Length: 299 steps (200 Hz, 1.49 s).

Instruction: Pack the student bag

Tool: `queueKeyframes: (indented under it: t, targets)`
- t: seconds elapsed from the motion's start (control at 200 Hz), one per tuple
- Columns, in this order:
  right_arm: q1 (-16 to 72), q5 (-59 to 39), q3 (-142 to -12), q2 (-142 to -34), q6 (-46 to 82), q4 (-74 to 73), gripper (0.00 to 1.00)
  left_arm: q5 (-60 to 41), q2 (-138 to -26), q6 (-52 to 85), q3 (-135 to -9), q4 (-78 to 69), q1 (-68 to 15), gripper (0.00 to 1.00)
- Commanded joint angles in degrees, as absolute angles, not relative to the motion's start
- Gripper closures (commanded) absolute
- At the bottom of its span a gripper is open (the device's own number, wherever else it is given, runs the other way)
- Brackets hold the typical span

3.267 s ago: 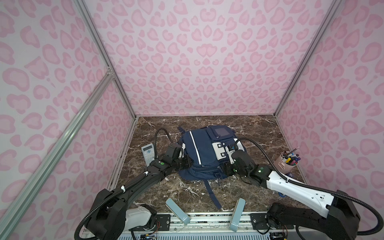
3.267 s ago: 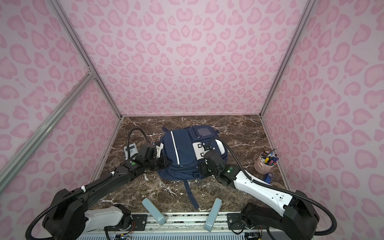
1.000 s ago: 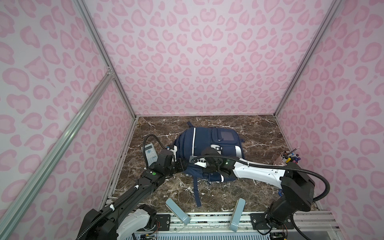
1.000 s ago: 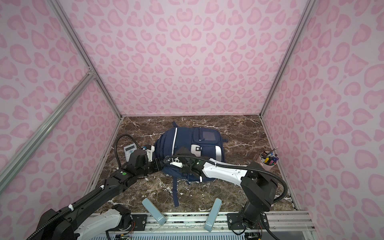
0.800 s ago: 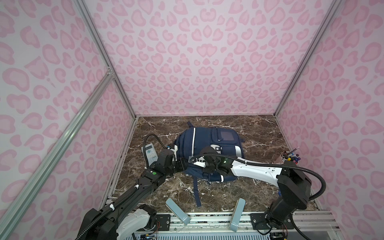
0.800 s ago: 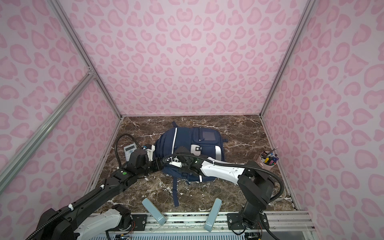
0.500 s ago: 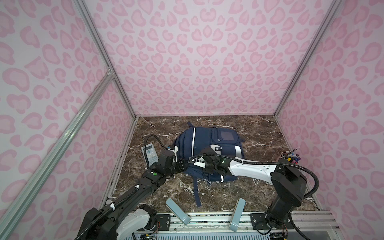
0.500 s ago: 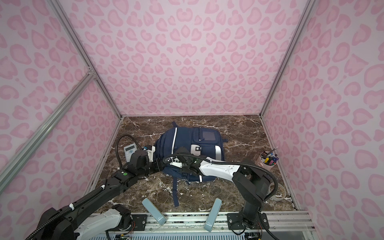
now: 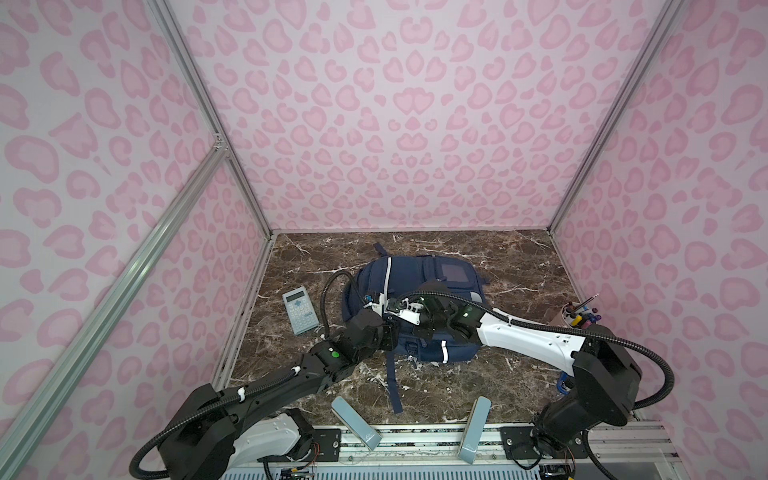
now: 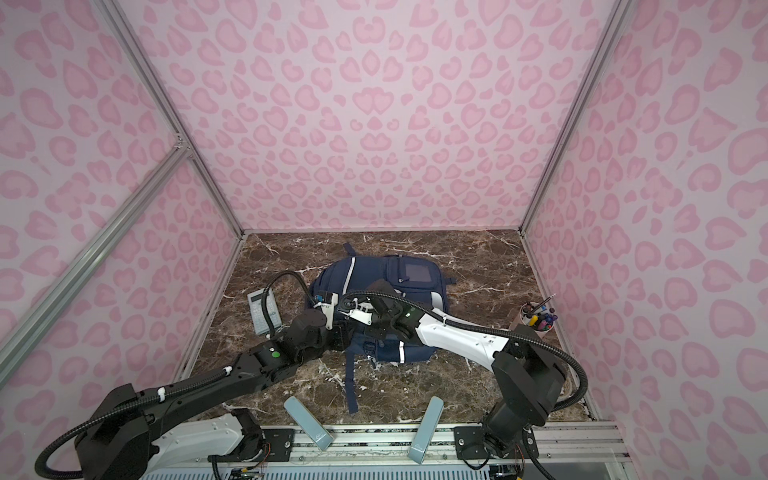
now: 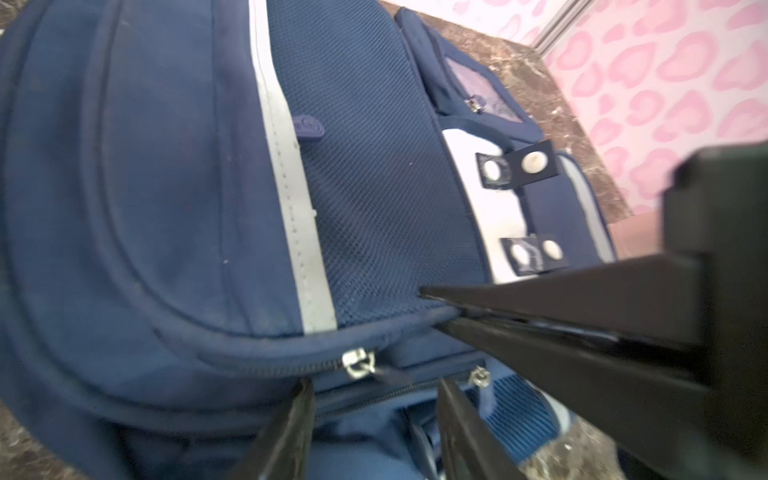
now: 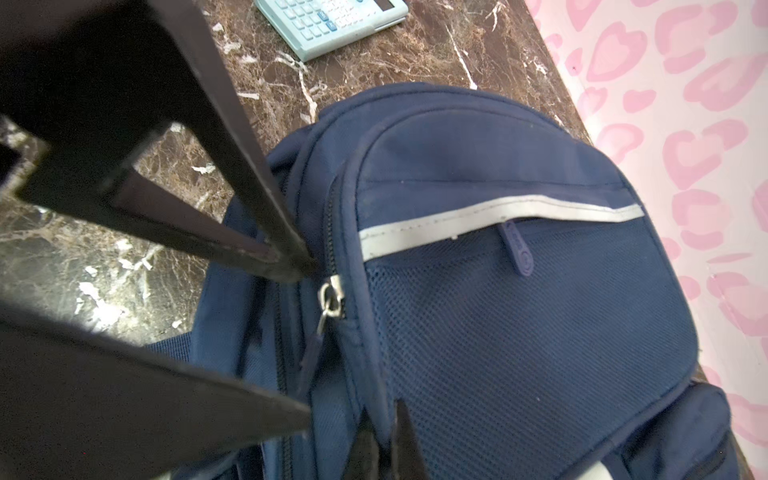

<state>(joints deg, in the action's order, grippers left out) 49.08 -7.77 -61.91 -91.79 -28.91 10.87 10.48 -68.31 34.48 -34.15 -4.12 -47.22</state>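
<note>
Pinching bag [image 11: 166,166] seam [image 11: 374,332] in the closed right claw [image 11: 436,309]; holding left claw [image 11: 374,390] open astride the zip pull [image 11: 358,365].

Table [image 9: 519,257]: brown marble, white veins. Pink heart-spot walls [image 9: 395,124] on its far, left and right sides. Aluminium posts [image 9: 195,83] at its far corners, metal rail [image 9: 419,446] along its near edge. Even light.

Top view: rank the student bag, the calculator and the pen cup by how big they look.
1. student bag: by far the largest.
2-3. calculator and pen cup: about alike; the right arm hides part of the cup, so no ranking.
</note>
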Motion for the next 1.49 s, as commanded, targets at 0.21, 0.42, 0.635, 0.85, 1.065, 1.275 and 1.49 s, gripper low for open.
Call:
queueKeyframes:
  t: [0.21, 0.42, 0.635, 0.85, 1.065, 1.275, 1.49]
  targets:
    - [49.22, -12.88, -61.26, -91.52, -25.48, 10.16, 1.00, 26.21, -76.08, 37.77, -38.08, -5.68, -50.42, 0.66]
    - [49.13, -10.34, -60.82, -91.03, -25.49, 10.08, 1.00, 28.58, -72.78, 38.98, -38.77, 2.02, -50.36, 0.91]
    - [49.06, -8.62, -61.11, -91.93, -25.55, 10.56, 1.00, 23.84, -66.81, 36.35, -37.18, 7.09, -45.05, 0.97]
    - [49.30, -8.87, -61.00, -91.93, -25.73, 10.64, 1.00, 19.03, -64.57, 31.94, -37.04, 8.09, -36.73, 0.97]
    - [47.33, -3.89, -59.57, -91.17, -22.30, 6.44, 1.00, 9.86, -61.82, 32.68, -35.39, 7.58, -36.21, 0.97]
    - [44.91, 0.04, -55.95, -85.36, -19.08, 6.52, 0.87, 6.67, -62.50, 36.83, -35.17, 6.48, -46.21, 0.97]
    - [48.61, -5.27, -38.17, -73.62, -23.10, -9.97, 0.37, 3.65, -65.60, 37.84, -36.46, 2.66, -50.64, 0.97]
